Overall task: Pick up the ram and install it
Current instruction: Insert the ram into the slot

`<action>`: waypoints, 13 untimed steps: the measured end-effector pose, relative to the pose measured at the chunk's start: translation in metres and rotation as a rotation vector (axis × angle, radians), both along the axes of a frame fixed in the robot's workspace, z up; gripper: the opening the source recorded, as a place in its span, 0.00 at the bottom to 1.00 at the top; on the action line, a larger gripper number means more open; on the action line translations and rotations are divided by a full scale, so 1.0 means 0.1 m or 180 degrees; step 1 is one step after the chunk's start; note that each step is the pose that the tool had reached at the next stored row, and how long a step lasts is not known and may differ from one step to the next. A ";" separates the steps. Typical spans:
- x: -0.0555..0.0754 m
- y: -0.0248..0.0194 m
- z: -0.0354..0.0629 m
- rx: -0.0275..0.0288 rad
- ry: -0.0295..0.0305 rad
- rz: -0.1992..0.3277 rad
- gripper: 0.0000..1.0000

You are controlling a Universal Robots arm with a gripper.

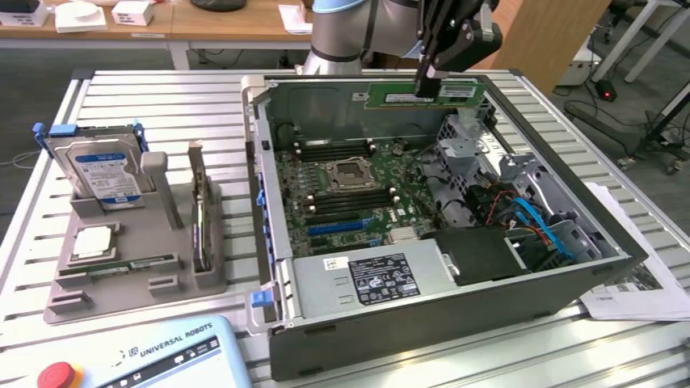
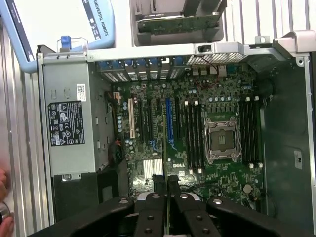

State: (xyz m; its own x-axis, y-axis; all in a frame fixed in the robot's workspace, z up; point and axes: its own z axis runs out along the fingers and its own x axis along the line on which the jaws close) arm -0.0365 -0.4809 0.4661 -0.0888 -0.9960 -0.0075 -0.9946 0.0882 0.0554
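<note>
Fingers [image 1: 429, 81] closed on the ram [image 1: 458, 90], pinching its upper long edge near mid-length. Stick hangs level, long side horizontal, white label toward the exterior camera. Wrist view: the two fingers [image 2: 157, 207] sit pressed close, only a thin slit between them.

Ram is in the air over the 12 o'clock wall of the open case [image 1: 431, 339], above the motherboard [image 1: 323, 182] and not seated in a slot. Memory slots [image 1: 342, 200] run at 12 and 6 o'clock of the processor socket [image 1: 351, 174].

Writing:
- DELL print [image 2: 178, 174] in white on the board
- power supply [image 1: 367, 279], 6 o'clock end of the case interior: black-and-white label, text too small to read
- teach pendant [image 1: 140, 356], 7 o'clock of the case: "UNIVERSAL ROBOTS", with a red button [image 1: 60, 376] at its corner
- hard drive [image 1: 103, 174], upright in the grey tray [image 1: 199, 283] at 9 o'clock of the case: blue-white label, unreadable
- silver processor chip [image 1: 92, 242] flat in the tray at 6 o'clock of the drive

Desk [image 1: 194, 105]: ribbed aluminium slats. Printed papers [image 1: 636, 291] at 4 o'clock of the case. Arm base [image 1: 339, 32] at 12 o'clock. Beyond: wooden desks [image 1: 226, 24] with white boxes at 11 o'clock, grey floor, cables at 2 o'clock
</note>
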 end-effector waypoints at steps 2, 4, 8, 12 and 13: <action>0.05 -0.002 0.000 0.0000 0.0000 -0.0001 0.13; 0.11 -0.004 0.000 0.0000 0.0002 0.0000 0.13; 0.12 -0.005 -0.001 0.0000 0.0002 -0.0001 0.13; 0.12 -0.005 0.000 0.0000 0.0002 -0.0001 0.13; 0.12 -0.004 -0.001 0.0000 0.0001 -0.0001 0.13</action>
State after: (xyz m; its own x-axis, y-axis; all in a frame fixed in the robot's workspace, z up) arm -0.0246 -0.4813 0.4661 -0.0890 -0.9960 -0.0075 -0.9945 0.0884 0.0559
